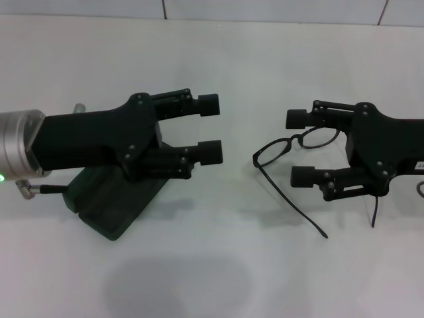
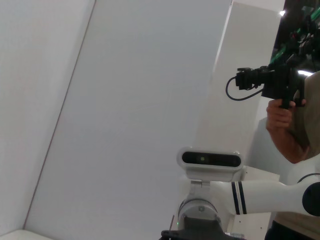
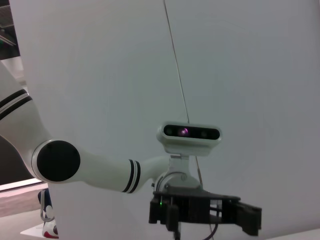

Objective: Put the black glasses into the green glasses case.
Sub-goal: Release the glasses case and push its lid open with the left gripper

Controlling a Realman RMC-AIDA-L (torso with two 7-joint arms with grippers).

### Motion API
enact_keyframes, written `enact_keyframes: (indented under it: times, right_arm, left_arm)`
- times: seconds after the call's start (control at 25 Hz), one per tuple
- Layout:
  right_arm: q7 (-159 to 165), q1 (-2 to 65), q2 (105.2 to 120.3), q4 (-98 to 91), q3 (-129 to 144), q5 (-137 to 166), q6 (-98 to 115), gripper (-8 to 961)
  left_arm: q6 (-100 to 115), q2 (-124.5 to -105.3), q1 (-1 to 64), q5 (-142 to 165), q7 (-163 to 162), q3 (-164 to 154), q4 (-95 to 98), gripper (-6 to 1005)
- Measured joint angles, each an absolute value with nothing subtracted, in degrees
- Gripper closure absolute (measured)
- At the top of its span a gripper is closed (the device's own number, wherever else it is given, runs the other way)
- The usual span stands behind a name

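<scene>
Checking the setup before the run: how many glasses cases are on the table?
1: the green case lies on the robot's left, mostly hidden beneath the left gripper. The head view shows no other case.

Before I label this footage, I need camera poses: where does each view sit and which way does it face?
Head view: above, looking down at the table; shows left gripper over the green glasses case, right gripper by the black glasses.
Left wrist view: faces up and back at the robot's right wrist camera and a person's hand.
Right wrist view: faces back at the left wrist camera.
Shared: both wrist views show the opposite wrist camera.
</scene>
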State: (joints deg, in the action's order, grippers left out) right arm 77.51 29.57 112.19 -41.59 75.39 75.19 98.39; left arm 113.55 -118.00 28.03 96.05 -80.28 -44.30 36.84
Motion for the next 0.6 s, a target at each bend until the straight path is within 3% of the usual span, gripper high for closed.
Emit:
enact_keyframes:
  times: [0.6]
  right_arm:
    - [77.4, 29.7, 113.12, -41.8, 75.3, 75.2, 97.8, 81]
  left_arm:
    - [114.0, -118.59, 27.6, 96.7, -81.9, -44.9, 37.3, 186]
